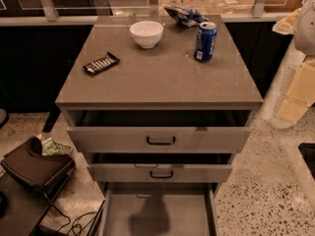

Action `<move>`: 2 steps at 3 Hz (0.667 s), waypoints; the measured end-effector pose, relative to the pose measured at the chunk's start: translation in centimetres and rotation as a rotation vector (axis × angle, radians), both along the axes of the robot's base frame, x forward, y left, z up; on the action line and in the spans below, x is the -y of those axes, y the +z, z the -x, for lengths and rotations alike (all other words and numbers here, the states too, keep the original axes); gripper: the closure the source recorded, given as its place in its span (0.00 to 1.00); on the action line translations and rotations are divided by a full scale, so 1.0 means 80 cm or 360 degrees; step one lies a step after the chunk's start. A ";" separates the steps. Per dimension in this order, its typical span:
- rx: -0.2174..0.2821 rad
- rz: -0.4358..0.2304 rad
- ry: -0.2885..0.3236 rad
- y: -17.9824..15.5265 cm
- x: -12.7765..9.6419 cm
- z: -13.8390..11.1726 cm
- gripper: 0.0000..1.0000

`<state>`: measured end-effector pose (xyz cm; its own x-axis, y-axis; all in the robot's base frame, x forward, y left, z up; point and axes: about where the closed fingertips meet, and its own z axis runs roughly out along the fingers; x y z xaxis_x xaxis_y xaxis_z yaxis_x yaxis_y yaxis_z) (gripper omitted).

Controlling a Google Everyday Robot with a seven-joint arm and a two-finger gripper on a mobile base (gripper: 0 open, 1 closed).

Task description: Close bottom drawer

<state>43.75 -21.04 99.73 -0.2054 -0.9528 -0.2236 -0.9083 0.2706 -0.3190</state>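
The bottom drawer [157, 208] is the lowest of three grey drawers and is pulled far out toward me. Its long plain grey inside shows, with a dark shadow on its floor. Its front and handle lie below the picture's edge. My arm hangs at the right edge, and my gripper [291, 109] is its pale beige lower end. The gripper is beside the cabinet's right side, about level with the countertop's front edge, well above and to the right of the drawer. It touches nothing.
The top drawer [160, 139] and the middle drawer [160, 172] are each partly open. The countertop [162, 77] holds a white bowl [146, 33], a blue can [205, 41], a dark snack bar [101, 63] and a chip bag [184, 15]. A black bag [34, 166] and cables [74, 225] lie at lower left.
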 end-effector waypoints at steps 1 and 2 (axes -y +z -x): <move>0.0000 0.0000 0.0000 0.000 0.000 0.000 0.00; 0.0014 -0.0017 0.0022 -0.001 0.000 0.002 0.00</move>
<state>43.62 -21.04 99.63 -0.1900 -0.9531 -0.2356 -0.9092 0.2614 -0.3241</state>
